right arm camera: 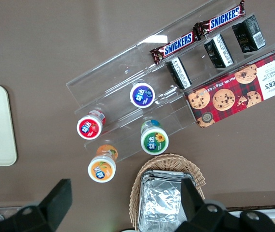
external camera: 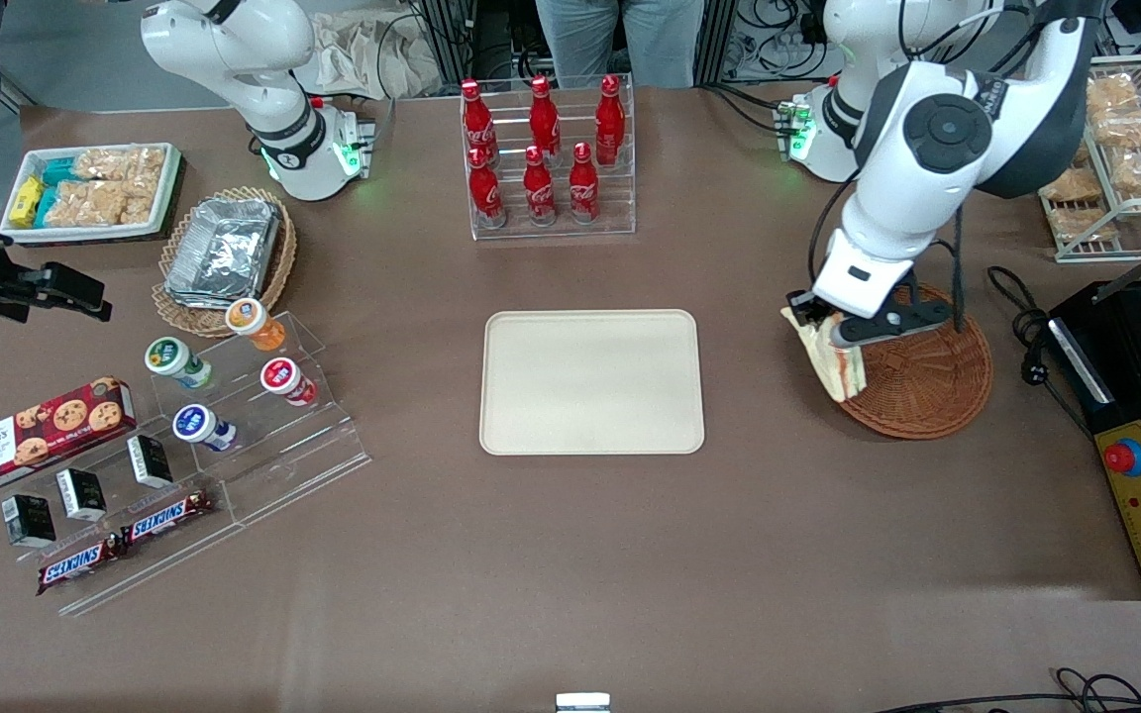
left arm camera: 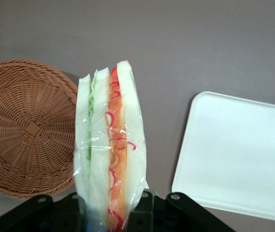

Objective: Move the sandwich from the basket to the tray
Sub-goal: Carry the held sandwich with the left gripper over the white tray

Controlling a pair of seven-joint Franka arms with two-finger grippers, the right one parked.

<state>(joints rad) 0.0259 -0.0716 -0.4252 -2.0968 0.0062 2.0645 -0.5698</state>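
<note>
Above basket (external camera: 927, 381) rim: hand (external camera: 833, 332) gripping film-wrapped sandwich (left arm camera: 111, 154).

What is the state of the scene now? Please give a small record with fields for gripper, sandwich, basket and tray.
gripper: left arm's gripper, above the basket's rim on the side toward the tray, shut on the sandwich
sandwich: wrapped in clear film, held upright, lifted out of the basket
basket: brown wicker, holds nothing that shows, toward the working arm's end of the table
tray: beige, flat at the table's middle, nothing on it
step left: carry the sandwich over to the tray and set it down
</note>
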